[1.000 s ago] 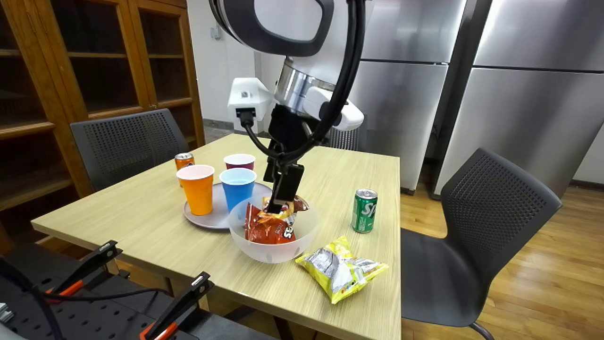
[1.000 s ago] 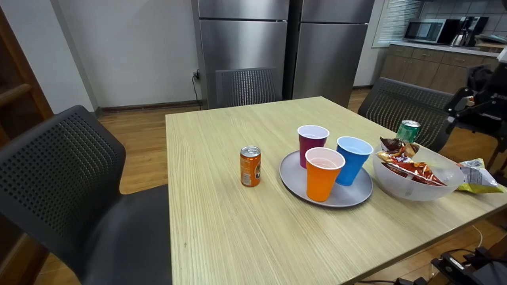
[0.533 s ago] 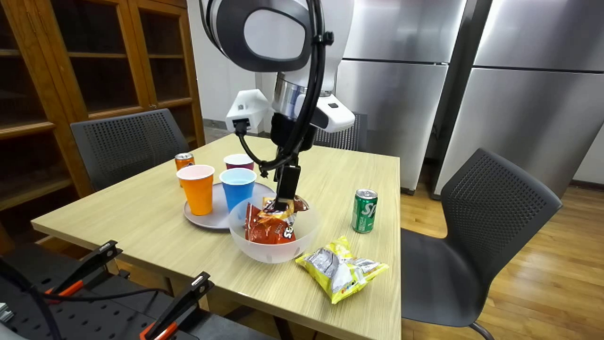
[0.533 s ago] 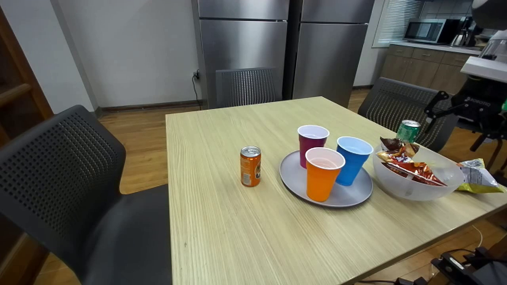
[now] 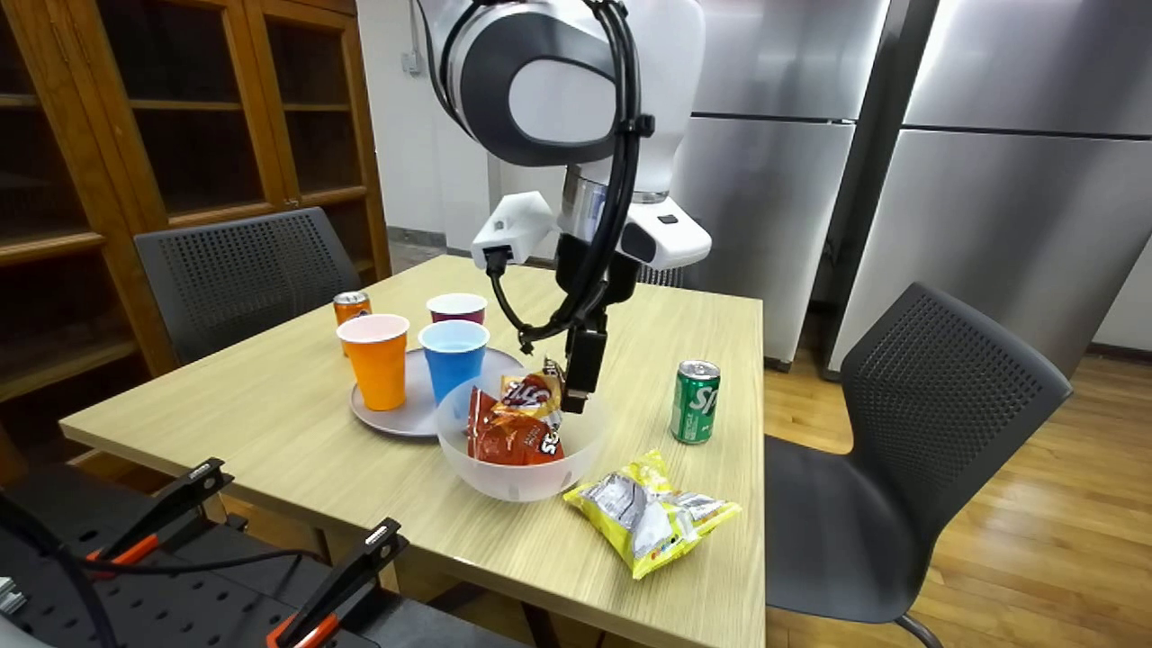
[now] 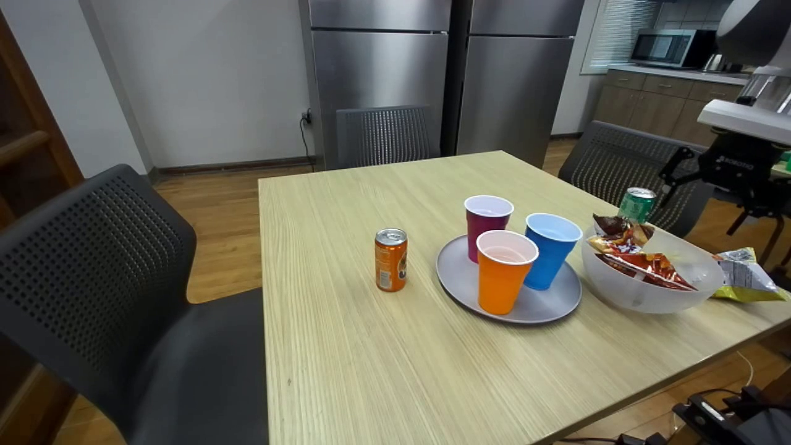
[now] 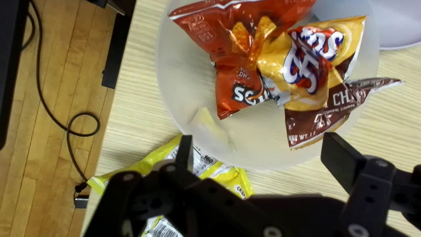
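My gripper (image 7: 259, 148) is open and empty, with its black fingers spread wide in the wrist view. It hovers above the near rim of a frosted white bowl (image 7: 256, 144). In an exterior view the gripper (image 5: 580, 396) appears in front of the bowl's right part. The bowl holds a red chip bag (image 7: 236, 65) and a yellow-brown chip bag (image 7: 306, 75). A yellow chip bag (image 7: 236, 181) lies on the table beside the bowl, partly hidden by the left finger. It also shows in both exterior views (image 5: 643, 513) (image 6: 748, 278).
A green can (image 5: 696, 402) stands right of the bowl. A grey plate (image 6: 457, 278) carries orange (image 6: 503, 278), blue (image 6: 550, 247) and purple (image 6: 485, 225) cups. An orange can (image 6: 390, 259) stands past the plate. Chairs surround the table (image 6: 371, 358).
The arm has swung more upright, and the gripper has shifted across the bowl toward its green-can side. It came further into an exterior view from the right edge. The objects have not moved.
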Robot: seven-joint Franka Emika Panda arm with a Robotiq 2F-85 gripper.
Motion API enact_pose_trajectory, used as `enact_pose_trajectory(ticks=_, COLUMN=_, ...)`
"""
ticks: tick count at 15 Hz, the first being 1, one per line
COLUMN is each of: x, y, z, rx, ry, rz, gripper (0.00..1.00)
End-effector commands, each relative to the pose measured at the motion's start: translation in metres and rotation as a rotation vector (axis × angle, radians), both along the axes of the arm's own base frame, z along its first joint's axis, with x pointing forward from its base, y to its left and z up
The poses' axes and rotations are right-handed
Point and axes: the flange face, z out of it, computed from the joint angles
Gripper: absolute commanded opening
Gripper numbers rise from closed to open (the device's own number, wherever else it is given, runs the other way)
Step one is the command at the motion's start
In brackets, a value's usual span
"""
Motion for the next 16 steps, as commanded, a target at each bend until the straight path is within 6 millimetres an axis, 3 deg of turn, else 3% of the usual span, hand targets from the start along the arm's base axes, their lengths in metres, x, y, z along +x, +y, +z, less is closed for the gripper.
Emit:
enact_pose_trajectory(ticks=1, x=0.004, y=-0.032, z=-0.005, rx=-0.011, ry=0.008, rz=-0.08, gripper=1.0)
enact_pose_trajectory(ticks=10, x=-0.018, y=-0.081, z=-0.04, rx=0.002, ry=0.074, rz=-0.213, gripper=1.0)
enact_pose_trajectory(ticks=16, x=-0.029, y=-0.087, z=-0.061, rx=0.018, ry=0.116, rz=-0.247, gripper=1.0)
